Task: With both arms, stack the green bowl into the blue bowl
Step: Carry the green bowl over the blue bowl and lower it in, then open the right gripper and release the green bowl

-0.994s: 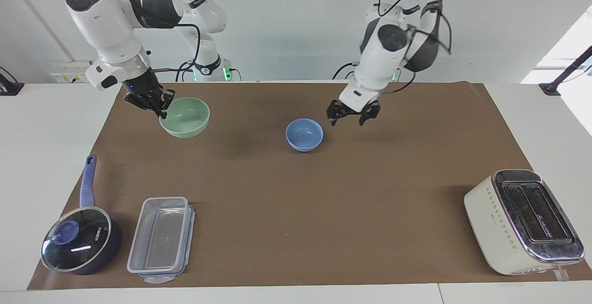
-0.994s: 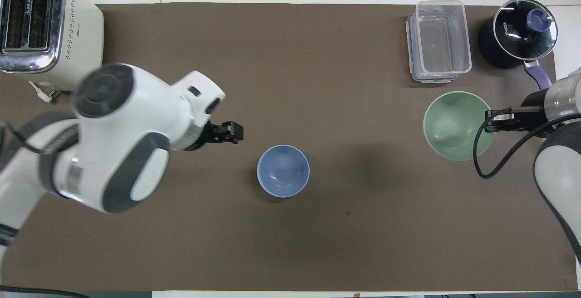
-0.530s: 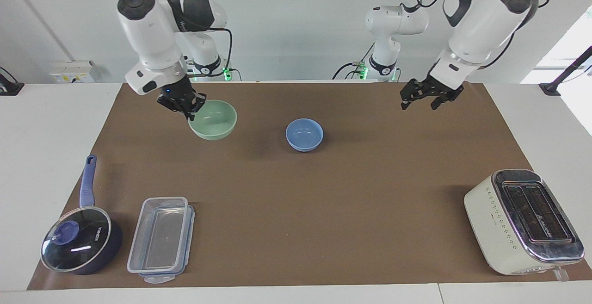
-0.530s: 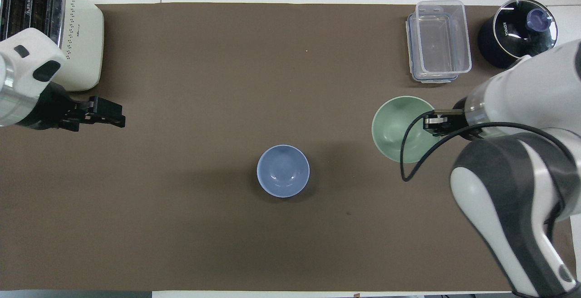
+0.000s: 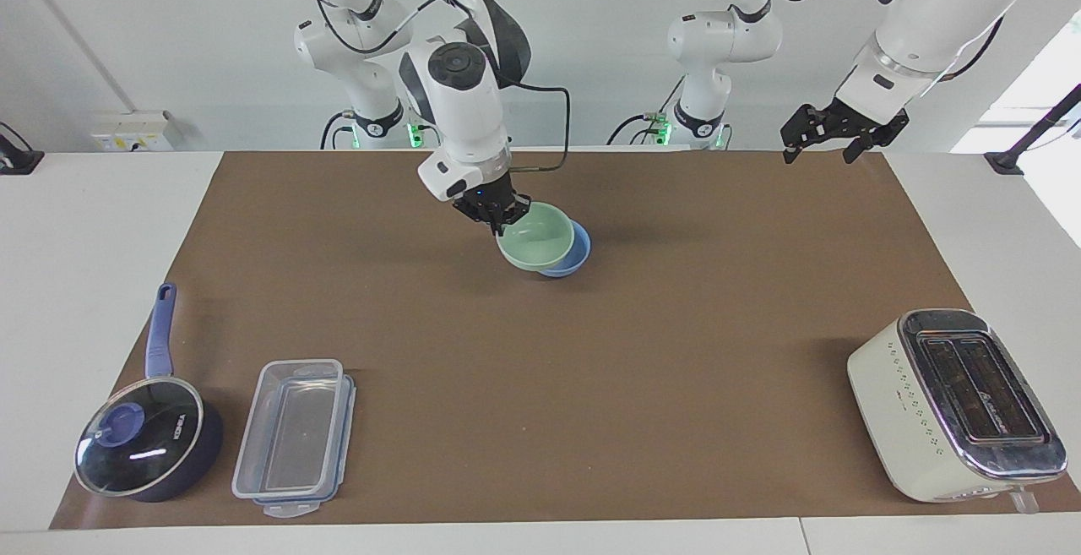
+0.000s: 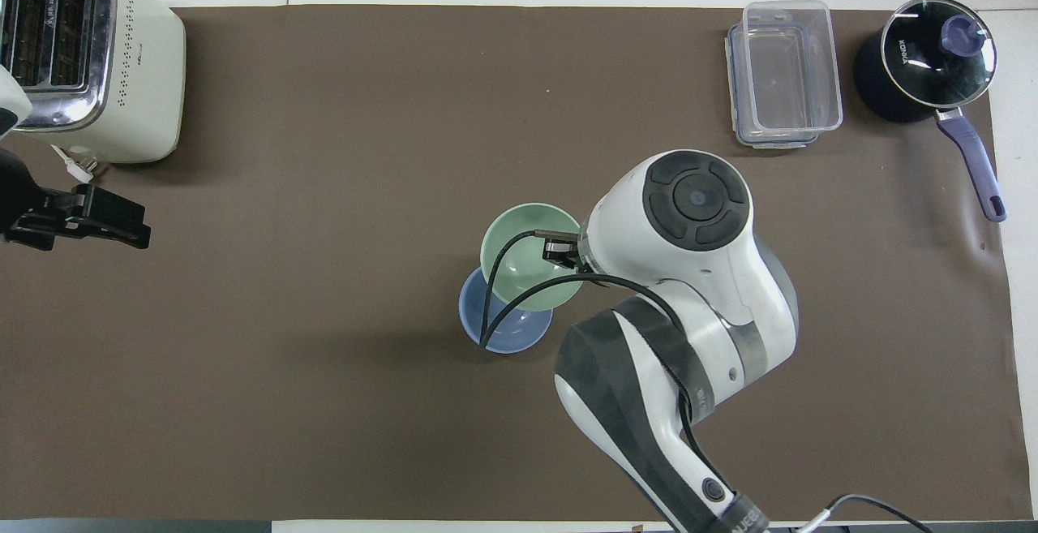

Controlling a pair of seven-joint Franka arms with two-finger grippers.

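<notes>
Facing view high across the table (image 5: pixel 540 420) toward robots, overhead view steeply down, both sharing the tabletop

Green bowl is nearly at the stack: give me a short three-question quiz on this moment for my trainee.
1. True or false: the green bowl rests fully seated inside the blue bowl.
2. Which gripper holds the green bowl? A) left gripper B) right gripper C) neither
3. Fill in: the appliance at the left arm's end of the table is a ____.

Key
1. False: it is held tilted over the blue bowl, overlapping it but off-centre.
2. B: the right gripper grips its rim, while the left gripper waits open, raised over the mat edge.
3. Toaster.
</notes>
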